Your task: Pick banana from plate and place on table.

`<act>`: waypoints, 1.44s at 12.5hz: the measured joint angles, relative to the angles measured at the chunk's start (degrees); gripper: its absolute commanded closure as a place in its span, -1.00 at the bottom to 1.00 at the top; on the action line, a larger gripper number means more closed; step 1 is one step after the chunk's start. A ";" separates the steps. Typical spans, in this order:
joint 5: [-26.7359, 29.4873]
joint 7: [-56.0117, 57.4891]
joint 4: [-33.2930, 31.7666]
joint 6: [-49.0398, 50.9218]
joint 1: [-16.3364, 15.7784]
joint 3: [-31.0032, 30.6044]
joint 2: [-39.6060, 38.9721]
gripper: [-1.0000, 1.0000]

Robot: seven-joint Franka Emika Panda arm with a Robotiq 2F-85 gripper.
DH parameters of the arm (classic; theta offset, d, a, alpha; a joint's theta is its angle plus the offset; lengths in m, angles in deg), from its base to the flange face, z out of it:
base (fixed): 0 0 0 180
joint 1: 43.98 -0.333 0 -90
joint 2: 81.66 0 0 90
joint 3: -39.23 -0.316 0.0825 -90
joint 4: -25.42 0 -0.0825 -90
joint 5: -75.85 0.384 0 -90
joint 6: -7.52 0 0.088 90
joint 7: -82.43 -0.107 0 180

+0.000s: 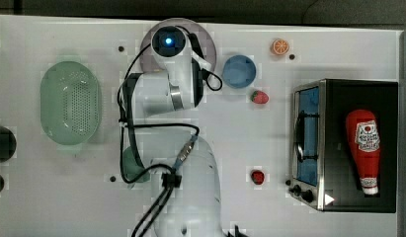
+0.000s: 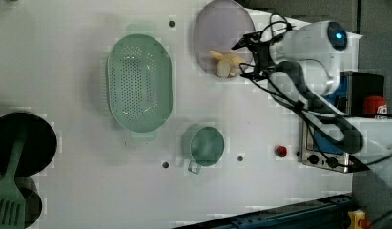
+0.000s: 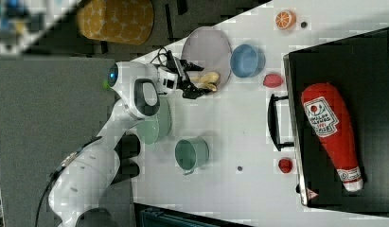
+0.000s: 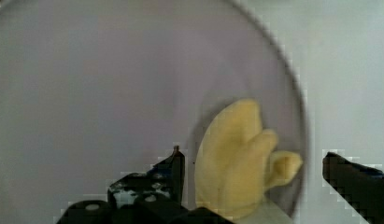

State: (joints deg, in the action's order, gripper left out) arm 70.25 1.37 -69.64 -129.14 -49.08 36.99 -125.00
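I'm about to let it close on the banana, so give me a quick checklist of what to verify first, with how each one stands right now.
1. Claw open: ok, fingers spread wide.
2. Banana between the fingers: ok in the wrist view.
3. Banana still on the plate: ok, near its rim.
4. Claw low enough to grip: cannot tell, height over the banana is unclear.
5. Fingers clear of the plate rim: cannot tell, one finger sits past the rim.
6. Bare table nearby for placing: ok.
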 measured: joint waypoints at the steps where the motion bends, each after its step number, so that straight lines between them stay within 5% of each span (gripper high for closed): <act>1: -0.01 0.00 0.06 -0.45 -0.31 -0.22 -1.48 -0.92; 7: 0.51 -1.43 -0.78 0.20 -0.67 -0.84 -1.45 0.48; 14: 0.97 -1.73 -2.35 1.68 -1.23 -0.14 -0.39 0.51; 18: 0.50 0.03 -2.63 7.08 -0.60 -0.51 7.58 0.51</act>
State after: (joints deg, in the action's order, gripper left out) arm 70.75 1.40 -72.27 -122.06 -49.68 36.49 -117.42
